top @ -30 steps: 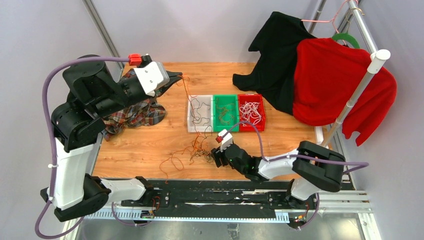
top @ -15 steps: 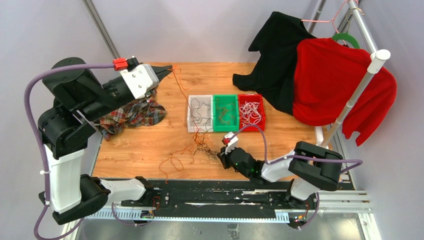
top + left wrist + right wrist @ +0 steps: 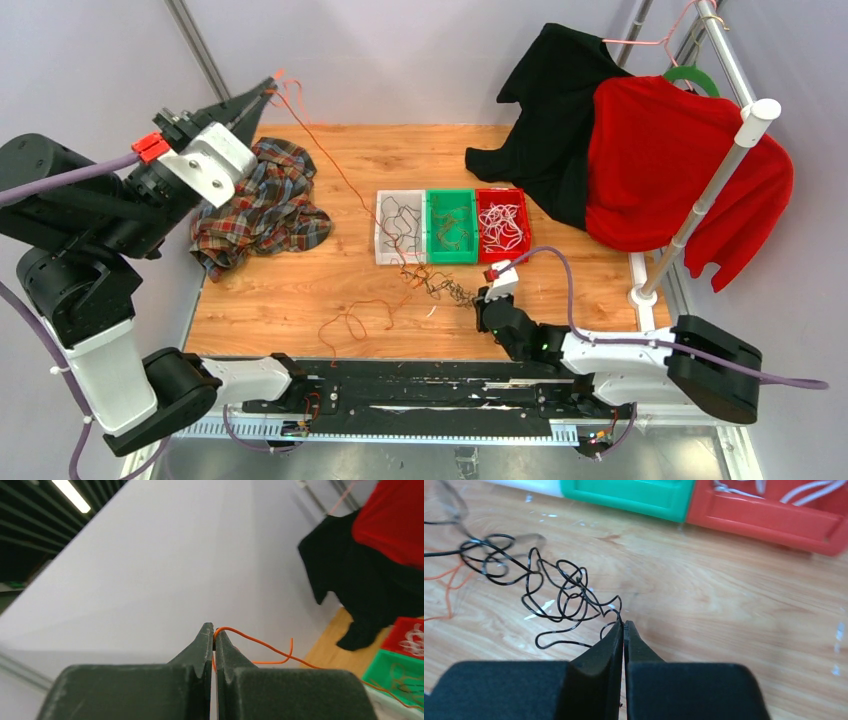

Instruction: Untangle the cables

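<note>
Pulling apart now: orange cable (image 3: 260,642) pinched in left gripper (image 3: 213,630) (up high), black cable (image 3: 572,591) pinched in right gripper (image 3: 624,625). Next, pull wider, gently.

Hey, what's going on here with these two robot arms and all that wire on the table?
The arms are pulling a tangle of thin wires apart. The left gripper is shut on a thin orange wire, high above the far left corner of the wooden table, and that wire stretches down to the knot. The right gripper, low over the table, is shut on a curly thin black wire at the knot's right side.
</note>
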